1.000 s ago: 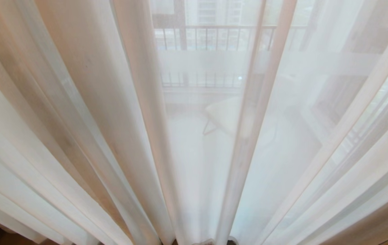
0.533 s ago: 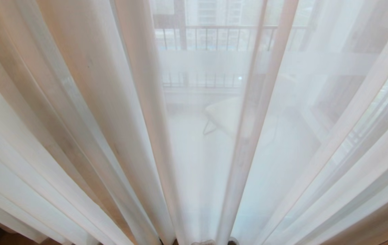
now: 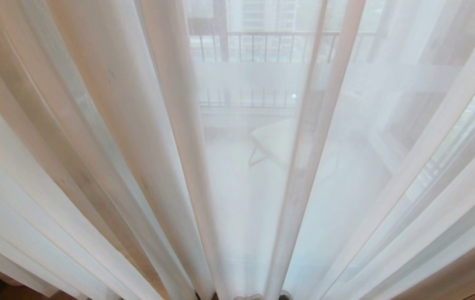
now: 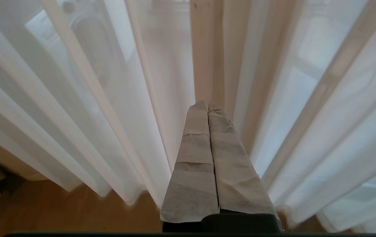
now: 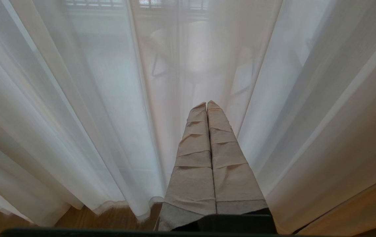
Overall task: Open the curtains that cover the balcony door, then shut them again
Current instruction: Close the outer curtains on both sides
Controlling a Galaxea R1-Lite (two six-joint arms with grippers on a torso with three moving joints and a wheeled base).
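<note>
Little had changed across the head views: only the left-hand folds of the white sheer curtains had drifted slightly, while the middle and right-hand folds hung as before. Those sheers filled the whole head view, drawn across in long pleats reaching the wooden floor. Through the thin fabric a black balcony railing and a pale chair showed faintly; the balcony door itself could not be made out behind the cloth.

Neither arm appeared in the head view. Seen from its own wrist camera, the left gripper pointed at the sheers low down near the floor, its two tape-wrapped fingers pressed flat together and empty. Its tips lay close against a fold, though contact could not be judged. The right gripper was likewise clamped together with nothing between its wrapped fingers, aimed at the sheers near their hem.
</note>
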